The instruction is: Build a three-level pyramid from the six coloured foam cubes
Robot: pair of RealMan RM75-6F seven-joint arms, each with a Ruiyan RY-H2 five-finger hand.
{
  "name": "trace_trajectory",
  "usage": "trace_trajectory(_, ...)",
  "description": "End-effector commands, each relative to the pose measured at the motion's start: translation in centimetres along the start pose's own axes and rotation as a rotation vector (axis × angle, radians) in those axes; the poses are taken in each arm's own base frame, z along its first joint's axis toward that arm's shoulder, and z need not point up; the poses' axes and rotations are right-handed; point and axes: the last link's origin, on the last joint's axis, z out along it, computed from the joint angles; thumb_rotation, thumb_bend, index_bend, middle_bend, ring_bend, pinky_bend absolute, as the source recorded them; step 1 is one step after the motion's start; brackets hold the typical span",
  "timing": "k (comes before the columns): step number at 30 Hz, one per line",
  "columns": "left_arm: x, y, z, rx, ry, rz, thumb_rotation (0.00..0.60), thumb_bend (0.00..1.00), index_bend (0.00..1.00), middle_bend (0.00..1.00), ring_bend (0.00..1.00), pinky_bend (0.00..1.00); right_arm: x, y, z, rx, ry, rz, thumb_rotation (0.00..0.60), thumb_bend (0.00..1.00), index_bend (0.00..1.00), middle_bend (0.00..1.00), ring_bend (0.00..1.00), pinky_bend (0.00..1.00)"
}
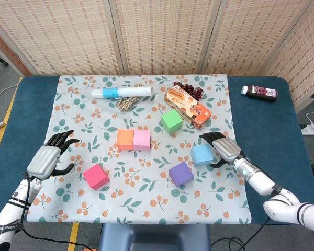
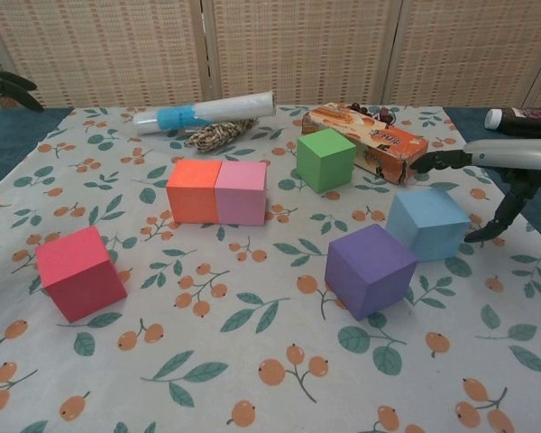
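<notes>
Left hand: spread, empty, left of orange cube. Magenta cube front-left of it; pink cube touching; green cube, purple cube, blue cube rightward. Right hand: spread, just beside blue cube.

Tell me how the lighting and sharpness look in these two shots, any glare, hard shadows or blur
Head view: even, soft light, no glare, cubes such as the green cube cast only faint shadows, everything sharp. Chest view: equally soft light, short shadows under the purple cube and blue cube; the right hand looks slightly soft at the frame edge, and the cloth appears stretched by the wide lens.
</notes>
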Motion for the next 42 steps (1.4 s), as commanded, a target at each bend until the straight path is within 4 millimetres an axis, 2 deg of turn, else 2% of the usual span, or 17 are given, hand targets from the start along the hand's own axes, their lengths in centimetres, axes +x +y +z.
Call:
trace_trajectory(1,0.0,0.1,-0.1,-0.003,-0.004,-0.005,0.6,0.32,0.2,0.0,0.0,0.09,-0.3,0.0,0.4,-0.002,-0.011,0.001,0.6,0.0,0.07,0.1,0.0,0.02)
trace_trajectory(8,-0.1,0.0,-0.2,0.0,-0.009,-0.018,0.6,0.33,0.2,0.0,0.0,0.09,-0.4,-0.2,1.2,0.005,-0.003,0.013,0.6,0.0,0.33,0.27,0.01,0.06)
trace_trajectory(12,0.0,0.2,-0.3,-0.005,0.0,-0.028,0.6,0.32,0.2,0.0,0.0,0.09,0.7,-1.3,1.7,0.038,0.044,0.054,0.6,0.0,0.4,0.3,0.08,0.09)
trace_trajectory(16,0.0,0.3,-0.5,-0.01,0.002,-0.033,0.6,0.32,0.2,0.0,0.0,0.09,2.0,-3.0,2.1,0.084,0.076,0.104,0.6,0.0,0.41,0.31,0.09,0.09)
trace_trajectory(21,0.0,0.4,-0.6,-0.016,0.003,-0.043,0.6,0.32,0.2,0.0,0.0,0.09,3.4,-5.1,3.8,0.112,0.101,0.126,0.6,0.0,0.4,0.31,0.1,0.13)
trace_trajectory(33,0.2,0.4,-0.7,-0.026,0.005,-0.055,0.6,0.32,0.19,0.0,0.0,0.09,2.9,-9.5,9.0,0.093,0.044,0.246,0.6,0.0,0.4,0.31,0.11,0.19)
trace_trajectory(42,0.1,0.4,-0.9,-0.028,0.001,-0.06,0.6,0.32,0.18,0.0,0.0,0.09,2.7,-10.7,11.1,0.077,0.02,0.256,0.6,0.0,0.37,0.31,0.11,0.23)
